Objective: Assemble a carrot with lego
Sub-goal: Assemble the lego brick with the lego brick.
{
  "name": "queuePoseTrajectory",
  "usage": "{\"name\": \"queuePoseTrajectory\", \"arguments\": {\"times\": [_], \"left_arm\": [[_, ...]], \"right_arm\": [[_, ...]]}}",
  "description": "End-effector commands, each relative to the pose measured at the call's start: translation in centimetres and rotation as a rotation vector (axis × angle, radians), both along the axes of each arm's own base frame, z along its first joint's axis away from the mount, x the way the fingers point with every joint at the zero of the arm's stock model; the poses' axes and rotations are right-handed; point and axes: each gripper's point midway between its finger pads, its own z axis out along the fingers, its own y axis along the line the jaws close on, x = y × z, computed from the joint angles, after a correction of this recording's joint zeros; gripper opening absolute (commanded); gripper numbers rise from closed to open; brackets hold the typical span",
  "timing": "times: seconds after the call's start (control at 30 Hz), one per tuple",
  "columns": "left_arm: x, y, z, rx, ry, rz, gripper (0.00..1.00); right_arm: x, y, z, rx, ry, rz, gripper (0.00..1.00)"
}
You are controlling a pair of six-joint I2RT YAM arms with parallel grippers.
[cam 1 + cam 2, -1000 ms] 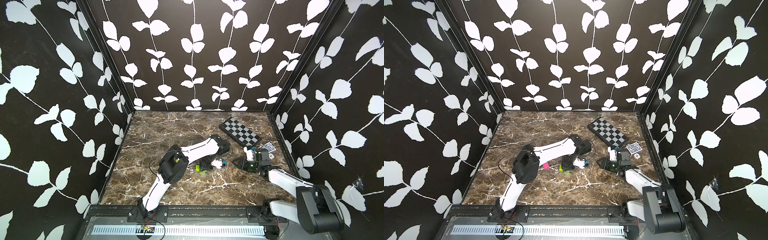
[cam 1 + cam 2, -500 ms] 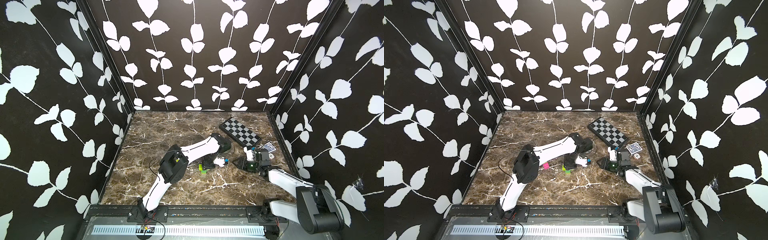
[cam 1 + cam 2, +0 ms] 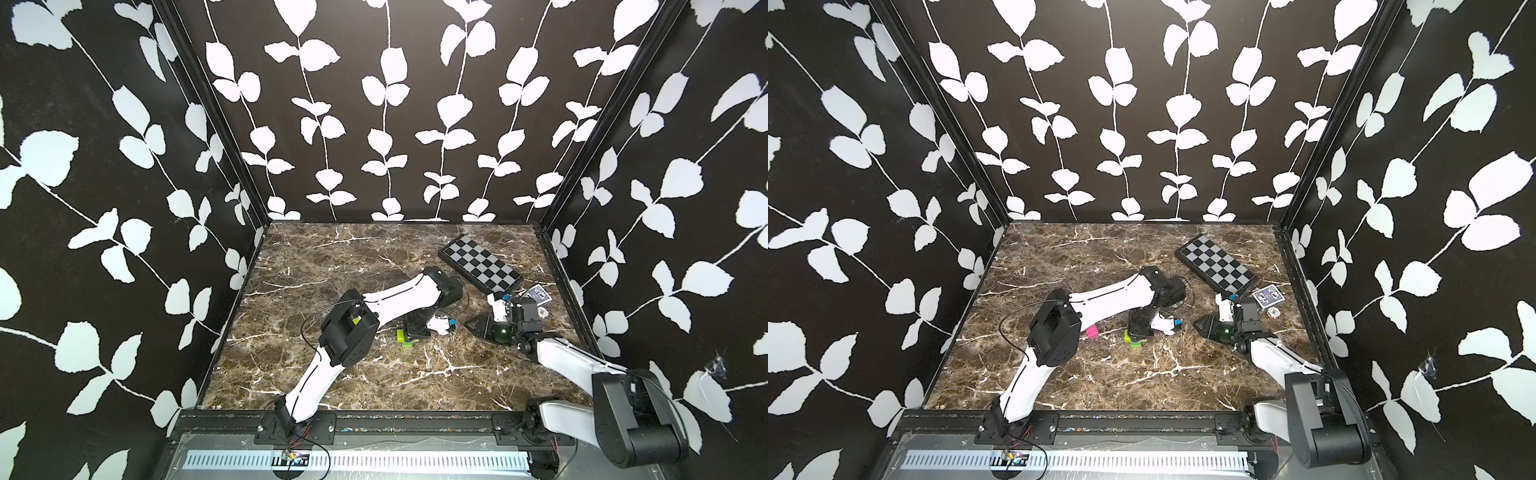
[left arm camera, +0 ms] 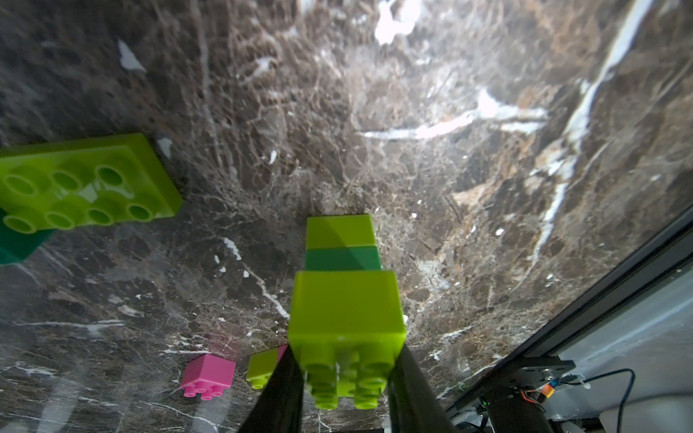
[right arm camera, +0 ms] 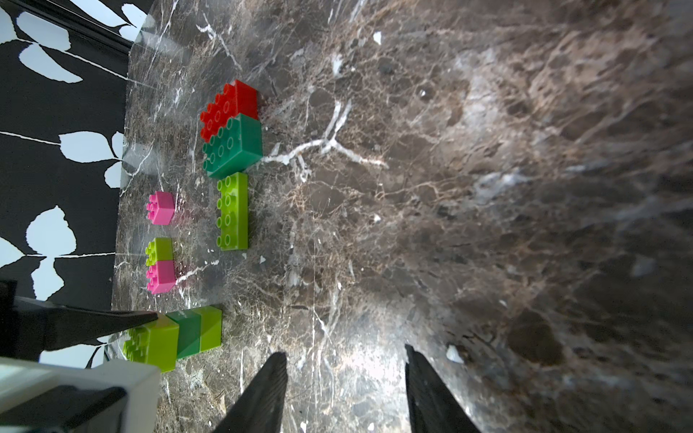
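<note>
Lime-and-green carrot stack point(image 4: 345, 307) pinched in left jaws | right jaws spread, empty

Both top views are bright, evenly lit from overhead and sharp, with short soft shadows under the arms point(image 3: 399, 297) and the leaf-patterned walls point(image 3: 104, 166) stretched toward the corners by the wide lens. In the left wrist view the marble tabletop point(image 4: 468, 123) carries pale glare and the brick stack point(image 4: 347, 303) blurs at its nearest studs. The right wrist view smears toward its edges, with white glare on the marble.
</note>
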Motion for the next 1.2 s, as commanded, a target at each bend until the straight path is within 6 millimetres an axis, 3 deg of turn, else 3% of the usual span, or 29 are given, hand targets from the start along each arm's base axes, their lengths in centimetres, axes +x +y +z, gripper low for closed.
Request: {"name": "queuePoseTrajectory", "arguments": {"times": [0.0, 0.43, 0.87, 1.17], "left_arm": [[-0.7, 0.5, -0.7, 0.033, 0.029, 0.000, 0.00], [-1.4, 1.2, -2.3, 0.090, 0.064, 0.030, 0.00], [-3.3, 2.8, -6.0, 0.154, 0.143, 0.052, 0.00], [-2.4, 2.3, -7.1, 0.073, 0.129, 0.057, 0.00]], "right_arm": [[-0.1, -0.2, -0.2, -0.001, -0.001, -0.004, 0.51], [0.0, -0.2, -0.2, -0.002, -0.002, -0.005, 0.51], [-0.1, -0.2, -0.3, -0.005, -0.001, -0.007, 0.51], [0.0, -0.2, -0.3, -0.005, 0.002, -0.009, 0.51]]}}
